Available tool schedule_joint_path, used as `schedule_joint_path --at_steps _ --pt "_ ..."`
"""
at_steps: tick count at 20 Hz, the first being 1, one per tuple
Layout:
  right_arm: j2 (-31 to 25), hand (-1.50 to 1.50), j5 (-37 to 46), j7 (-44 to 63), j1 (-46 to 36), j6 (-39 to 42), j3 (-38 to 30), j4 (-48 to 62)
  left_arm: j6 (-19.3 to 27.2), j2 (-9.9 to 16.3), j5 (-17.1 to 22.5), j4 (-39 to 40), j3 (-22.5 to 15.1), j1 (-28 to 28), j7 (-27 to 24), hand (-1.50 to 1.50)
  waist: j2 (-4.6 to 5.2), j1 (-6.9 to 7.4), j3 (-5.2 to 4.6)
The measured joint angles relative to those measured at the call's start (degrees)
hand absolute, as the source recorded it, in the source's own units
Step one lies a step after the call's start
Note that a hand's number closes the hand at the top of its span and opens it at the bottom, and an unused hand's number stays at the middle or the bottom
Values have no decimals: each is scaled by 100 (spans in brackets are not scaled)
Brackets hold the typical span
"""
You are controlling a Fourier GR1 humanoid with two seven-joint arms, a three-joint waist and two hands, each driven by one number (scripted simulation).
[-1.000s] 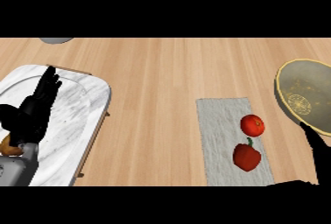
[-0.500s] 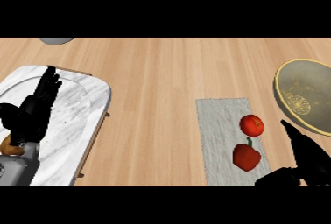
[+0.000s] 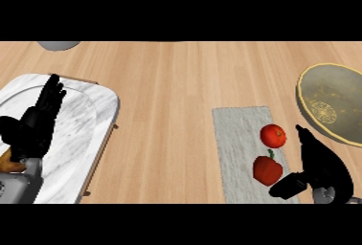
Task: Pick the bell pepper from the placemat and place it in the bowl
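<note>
Head view shows you the right hand [image 3: 320,168] with fingers straight and thumb spread wide, holding nothing, just right of the bell pepper [image 3: 268,170]. That pepper lies on the near part of the grey placemat [image 3: 237,143], a tomato [image 3: 273,136] just beyond it. Farther right sits the bowl [image 3: 332,109]. Your left hand [image 3: 35,125] rests open over the marble tray [image 3: 84,124] at left.

A round red tomato [image 3: 273,135] lies at the right edge of its grey mat on a light wooden counter [image 3: 176,86]. At the far left, a white marble tray [image 3: 84,119] with a wooden rim sits well apart from it. A grey rounded object [image 3: 59,45] shows partly at the counter's top left edge.
</note>
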Motion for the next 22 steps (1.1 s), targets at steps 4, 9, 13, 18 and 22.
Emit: schedule_joint_path --at_steps 4,9,13,18,22 --pt "354 -150 136 -2 33 29 103 220 -133 27 43 73 130 70 -102 0 -3 -21 1" --pt "646 -150 377 -118 146 47 101 449 -106 -55 -34 -24 129 99 10 0 -9 -46 6" --pt "895 -150 697 -248 284 10 93 598 -174 -51 -65 -61 199 101 63 0 -13 -59 4" --pt "1156 -150 963 -401 228 -10 -145 958 -188 -140 -152 -140 221 165 68 0 -15 -49 2" --pt "1394 150 983 -483 97 34 -390 1198 -224 -197 -215 -131 252 164 73 0 -30 -55 -18"
